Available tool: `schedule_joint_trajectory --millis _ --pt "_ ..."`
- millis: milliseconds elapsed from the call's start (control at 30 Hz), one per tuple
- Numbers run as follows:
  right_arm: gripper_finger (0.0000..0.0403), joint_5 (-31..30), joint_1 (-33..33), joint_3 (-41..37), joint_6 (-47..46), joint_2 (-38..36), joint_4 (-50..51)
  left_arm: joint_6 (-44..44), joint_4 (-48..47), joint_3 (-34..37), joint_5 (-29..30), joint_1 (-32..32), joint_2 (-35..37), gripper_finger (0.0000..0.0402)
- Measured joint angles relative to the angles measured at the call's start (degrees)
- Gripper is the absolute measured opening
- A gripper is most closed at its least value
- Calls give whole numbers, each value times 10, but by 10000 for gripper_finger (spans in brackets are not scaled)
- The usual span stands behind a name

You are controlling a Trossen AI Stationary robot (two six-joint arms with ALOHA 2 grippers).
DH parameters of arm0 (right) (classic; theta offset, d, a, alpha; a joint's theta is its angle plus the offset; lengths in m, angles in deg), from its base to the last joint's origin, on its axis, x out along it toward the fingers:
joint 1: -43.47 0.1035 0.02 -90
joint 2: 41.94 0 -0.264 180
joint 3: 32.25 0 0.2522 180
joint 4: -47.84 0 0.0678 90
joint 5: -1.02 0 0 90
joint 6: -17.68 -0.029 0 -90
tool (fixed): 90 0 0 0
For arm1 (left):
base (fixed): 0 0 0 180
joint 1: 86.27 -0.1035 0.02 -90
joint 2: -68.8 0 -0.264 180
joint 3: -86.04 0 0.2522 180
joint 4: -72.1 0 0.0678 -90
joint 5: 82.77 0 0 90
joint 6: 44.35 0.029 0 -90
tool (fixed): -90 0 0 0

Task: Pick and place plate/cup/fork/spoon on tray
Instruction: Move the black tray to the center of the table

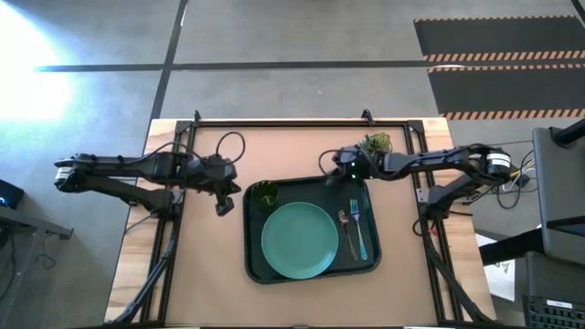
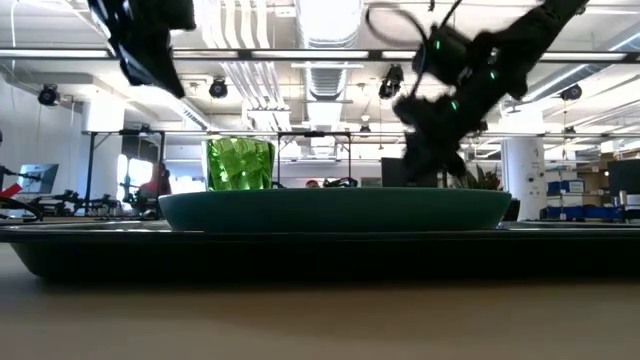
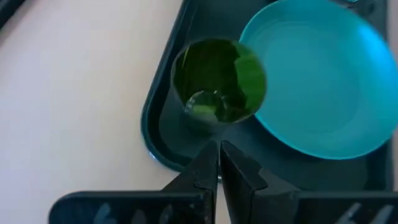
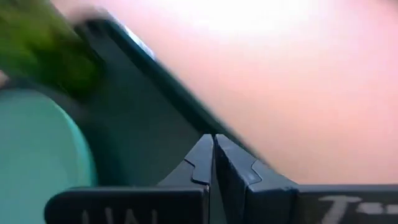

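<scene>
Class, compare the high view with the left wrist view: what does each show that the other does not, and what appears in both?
Only the high view shows the fork and spoon lying side by side on the tray, the small potted plant, and the right gripper, shut, above the tray's far edge. Only the left wrist view shows the left gripper close up, shut and empty. Both show the cup beside the plate on the tray.

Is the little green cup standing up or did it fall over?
Standing up. The cup stands straight on the tray in the low view, and its round mouth faces up from above.
</scene>
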Motion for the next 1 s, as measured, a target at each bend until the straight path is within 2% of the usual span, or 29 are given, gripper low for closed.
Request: schedule_joint_trajectory --millis 100,333,500,600,700,867,1000 --pt "8 8 0 32 26 -26 -35 -10 26 35 0 0 -2 0" --pt "9 99 7 140 79 -68 -91 -47 194 147 -40 -2 -28 0" --pt "9 146 37 223 132 -76 -90 -99 217 207 -42 -3 -53 0" --pt "9 150 58 266 162 -74 -75 -115 228 226 -42 -3 -66 0" --pt "9 150 77 294 185 -74 -56 -116 283 242 -42 -3 -75 0" --pt "9 150 101 302 198 -73 -48 -113 380 246 -31 -3 -98 0" --pt "9 145 109 300 198 -73 -32 -112 402 246 -31 -3 -124 0"
